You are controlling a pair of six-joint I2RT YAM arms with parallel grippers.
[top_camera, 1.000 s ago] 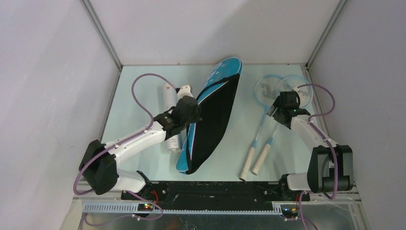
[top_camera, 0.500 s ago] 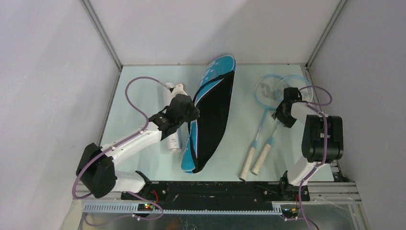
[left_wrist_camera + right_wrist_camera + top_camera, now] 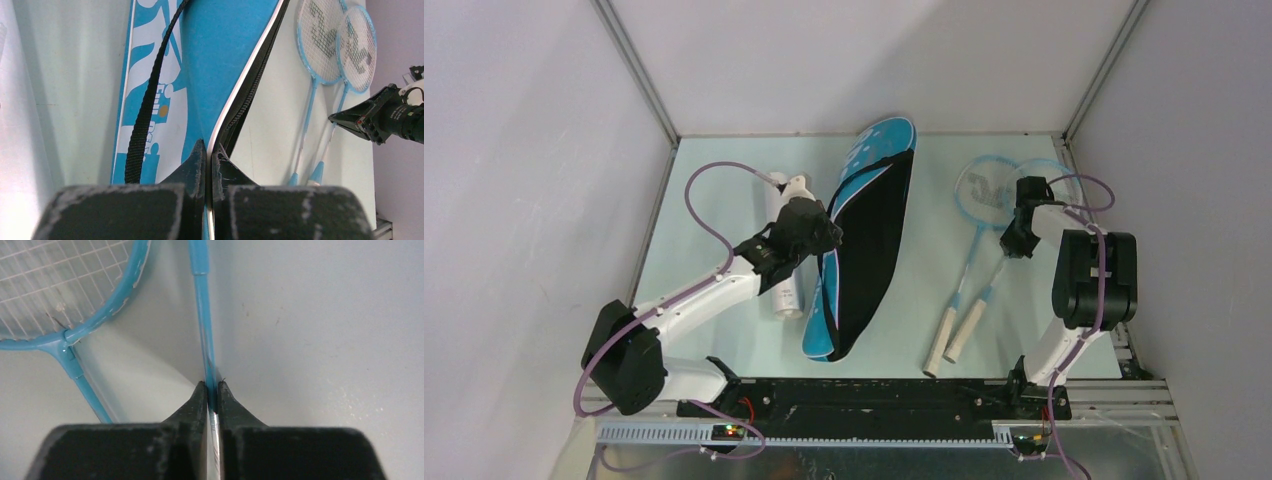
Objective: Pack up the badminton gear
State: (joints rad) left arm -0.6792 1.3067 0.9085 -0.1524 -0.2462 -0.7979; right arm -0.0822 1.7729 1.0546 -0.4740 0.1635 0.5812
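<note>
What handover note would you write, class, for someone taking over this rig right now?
Left claw: shut on the zipper edge of the blue racket-shaped bag.
Right claw: shut on the shaft of one thin blue racket; the second blue racket lies beside it.
Long white tube lies left of the bag.
Done: nothing packed.
Left: rackets and tube into bag.

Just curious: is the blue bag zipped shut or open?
Open: the blue bag gapes, black inside showing; the left end effector pinches its unzipped edge.
</note>
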